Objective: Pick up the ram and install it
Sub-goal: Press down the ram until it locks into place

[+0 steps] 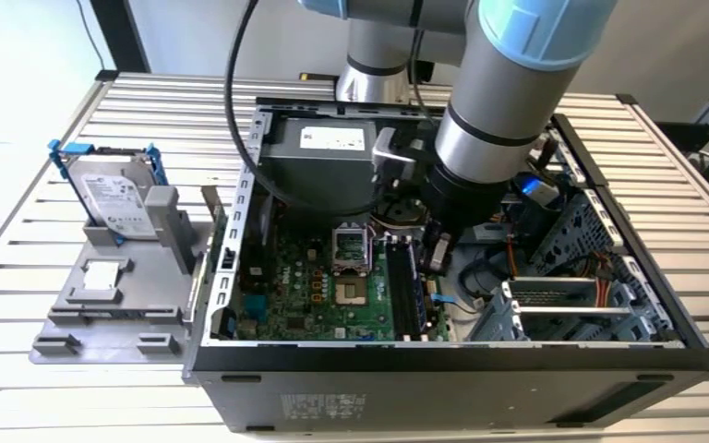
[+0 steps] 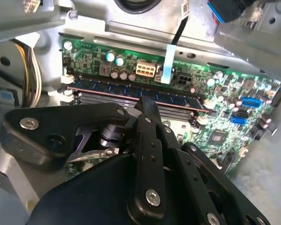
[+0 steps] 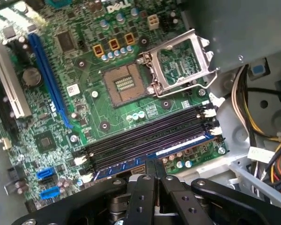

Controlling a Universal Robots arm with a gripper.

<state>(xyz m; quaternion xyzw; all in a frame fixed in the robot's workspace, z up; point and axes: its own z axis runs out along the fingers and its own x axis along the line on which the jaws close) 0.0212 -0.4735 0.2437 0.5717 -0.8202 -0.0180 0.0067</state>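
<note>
The arm reaches down into the open computer case (image 1: 453,355) on the slatted worktop (image 1: 34,406), its gripper (image 3: 154,169) low over the motherboard (image 3: 107,61). In both wrist views the ram (image 3: 152,157) stands on edge in the outermost of the long black slots (image 3: 145,136), the one farthest from the open CPU socket (image 3: 124,84). The fingers (image 2: 147,110) look closed together and touch the ram's top edge near its middle; they seem to press on it rather than grip it. So pick-up and placing look done, and the work appears to be at the seating stage. Whether the white end latches (image 3: 216,131) have snapped shut I cannot tell. Outside the case, the hard drive (image 1: 114,194) sits upright on its grey stand.
</note>
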